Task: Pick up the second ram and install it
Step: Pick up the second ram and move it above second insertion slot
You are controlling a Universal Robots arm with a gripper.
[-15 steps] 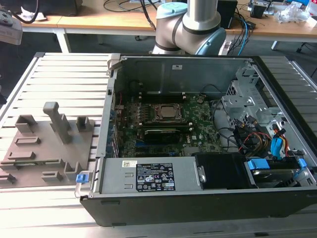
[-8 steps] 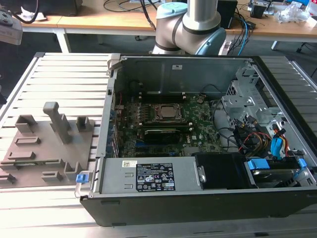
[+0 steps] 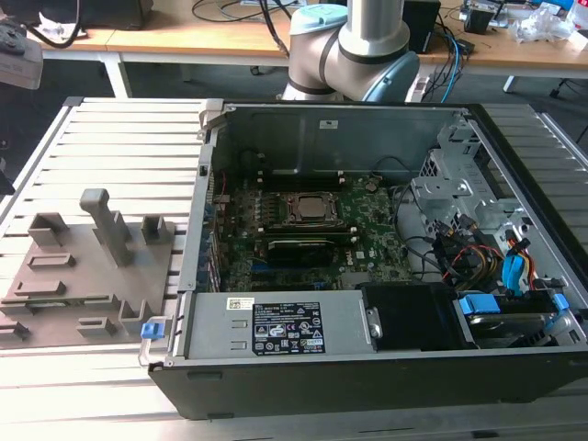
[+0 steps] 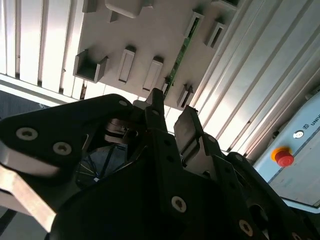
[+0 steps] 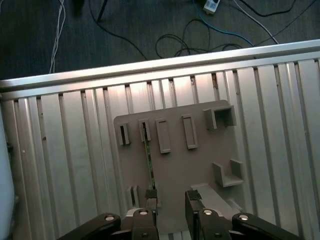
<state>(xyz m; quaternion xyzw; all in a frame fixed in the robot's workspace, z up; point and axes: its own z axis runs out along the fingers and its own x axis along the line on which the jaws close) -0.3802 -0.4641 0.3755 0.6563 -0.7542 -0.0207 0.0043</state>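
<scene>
Nearest the cam in the first wrist view, the gripper [image 5: 172, 200] is seen spread, w/ a clear gap between the two black fingers and nothing pinched. It is held above the grey tray [image 5: 200, 150], not touching it.

Just beyond the fingertips, the second ram [image 5: 148, 160] is seen as a thin green stick stood on edge in a narrow slot of the tray, between small holder blocks. In the second wrist view the same stick [image 4: 179, 57] is seen running away from the fingers across the tray.

Further out, the tray is seen resting on the slatted table [image 5: 75, 150]. In the exterior view the tray [image 3: 83, 276] is placed at the lower left of the frame, w/ the open PC case [image 3: 367, 367] at centre-right, the motherboard [image 3: 367, 239] inside it, and the arm's base [image 3: 367, 37] at top centre.

Risks, as judged: the stick's near end appears lined up w/ one finger rather than the gap, so the edge could be struck on a straight descent. An end-heavy grip could let it tilt. The holder blocks beside it could be clipped by the spread fingers.
</scene>
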